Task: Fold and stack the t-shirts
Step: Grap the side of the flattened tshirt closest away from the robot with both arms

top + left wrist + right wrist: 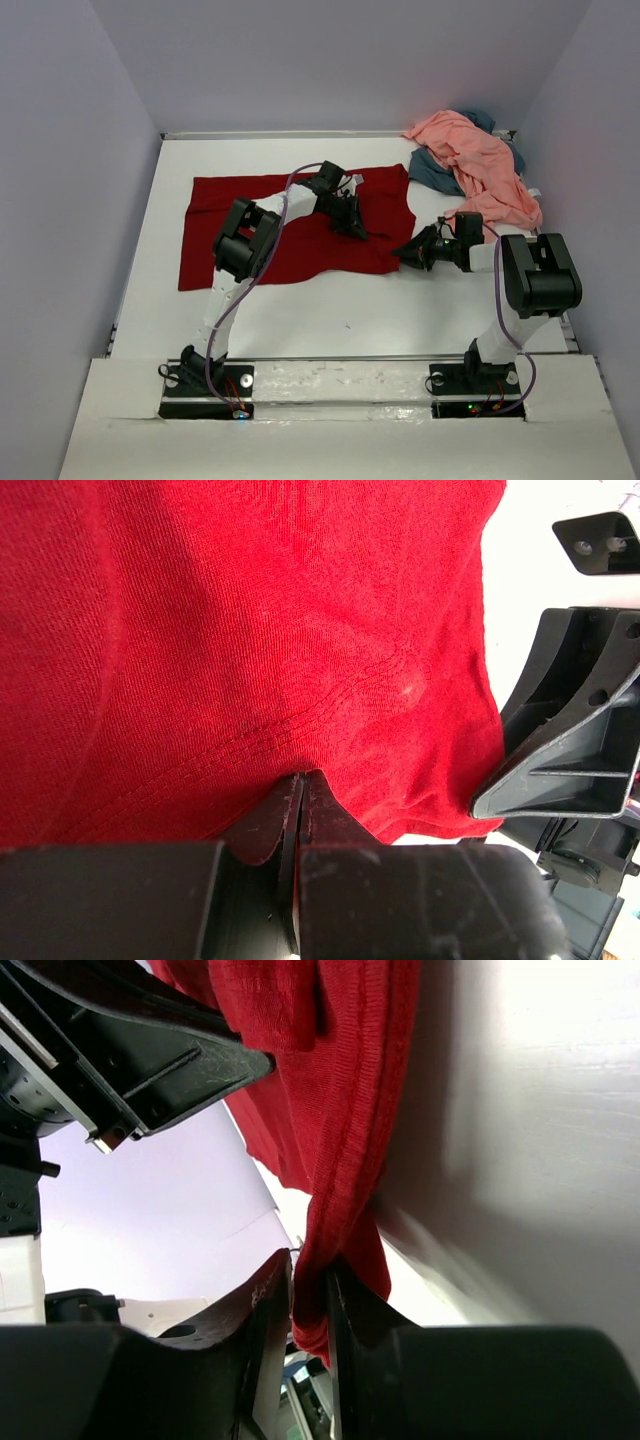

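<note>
The dark red t-shirt point(200, 225) lies spread across the middle of the white table point(350, 320). My left gripper point(352, 225) is down on its right half, with the jaws shut and pinching a fold of the red cloth point(250, 630) at their tips point(300, 780). My right gripper point(403, 250) is at the shirt's near right corner, shut on a bunched edge of the red cloth point(340, 1080), which hangs between its fingers point(312, 1280). The salmon pink t-shirt point(475, 160) lies crumpled on the slate blue-grey t-shirt point(435, 172) at the back right.
The two grippers are close together; the right one point(560, 740) shows in the left wrist view and the left one point(130, 1060) in the right wrist view. Pale walls close in the table on the left, back and right.
</note>
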Available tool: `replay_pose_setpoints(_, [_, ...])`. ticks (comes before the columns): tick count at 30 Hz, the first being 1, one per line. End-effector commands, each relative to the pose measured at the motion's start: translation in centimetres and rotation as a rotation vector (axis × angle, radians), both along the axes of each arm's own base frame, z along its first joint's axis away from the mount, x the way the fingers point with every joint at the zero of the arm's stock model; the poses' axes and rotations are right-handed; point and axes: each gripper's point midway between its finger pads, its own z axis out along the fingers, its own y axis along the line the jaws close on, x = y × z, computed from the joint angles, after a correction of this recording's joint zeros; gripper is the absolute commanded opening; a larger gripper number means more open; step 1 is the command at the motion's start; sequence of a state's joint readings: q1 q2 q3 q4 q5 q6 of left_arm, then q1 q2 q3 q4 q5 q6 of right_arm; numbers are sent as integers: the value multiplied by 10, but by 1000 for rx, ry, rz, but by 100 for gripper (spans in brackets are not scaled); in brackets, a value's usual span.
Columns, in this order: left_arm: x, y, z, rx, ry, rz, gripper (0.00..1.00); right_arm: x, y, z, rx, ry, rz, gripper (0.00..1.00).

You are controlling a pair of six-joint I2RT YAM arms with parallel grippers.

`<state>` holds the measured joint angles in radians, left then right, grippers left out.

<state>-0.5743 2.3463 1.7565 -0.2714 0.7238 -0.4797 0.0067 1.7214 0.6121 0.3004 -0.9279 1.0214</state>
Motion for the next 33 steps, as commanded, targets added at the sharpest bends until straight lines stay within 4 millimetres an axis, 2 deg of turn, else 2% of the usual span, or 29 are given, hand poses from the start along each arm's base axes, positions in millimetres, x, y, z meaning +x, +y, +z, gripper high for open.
replay_pose_setpoints(1, [8, -2, 28, -28, -45, -1, 7, -3, 1, 7, 32, -13, 23, 25])
replay_pose_setpoints(6, [10, -3, 28, -30, -46, 1, 7, 2, 4, 15, 85, 55, 9, 14])
replay_pose_setpoints(11, [11, -3, 29, -31, -45, 0, 7, 33, 5, 34, 119, 33, 4, 11])
replay_pose_setpoints(12, [11, -3, 29, -29, -47, 2, 7, 45, 6, 44, 125, 7, 4, 9])
replay_pose_setpoints(14, [12, -3, 31, -30, -51, 3, 7, 56, 6, 47, 136, 5, 7, 6])
replay_pose_setpoints(16, [12, -4, 35, -33, -55, 4, 7, 72, 7, 58, 147, -19, 7, 3])
replay_pose_setpoints(22, [16, -1, 44, -38, -65, 15, 11, 107, 10, 55, 154, -19, 1, 1])
replay_pose_setpoints(23, [18, 0, 48, -41, -72, 19, 12, 116, 10, 60, 152, -42, 0, 1])
replay_pose_setpoints(24, [20, 1, 50, -40, -74, 22, 14, 119, 14, 54, 153, -30, 8, 0])
replay_pose_setpoints(26, [22, 3, 54, -42, -82, 27, 16, 129, 14, 54, 150, -41, 4, 0])
replay_pose_setpoints(28, [24, 4, 59, -46, -89, 30, 17, 135, 14, 44, 143, -34, 1, 8])
replay_pose_setpoints(30, [26, 5, 60, -47, -90, 35, 17, 142, 18, 41, 130, -59, 14, 26])
replay_pose_setpoints(31, [26, 5, 60, -48, -90, 34, 17, 144, 17, 32, 122, -52, 10, 30])
replay_pose_setpoints(33, [26, 6, 60, -51, -88, 33, 17, 151, 17, 30, 108, -75, 8, 41])
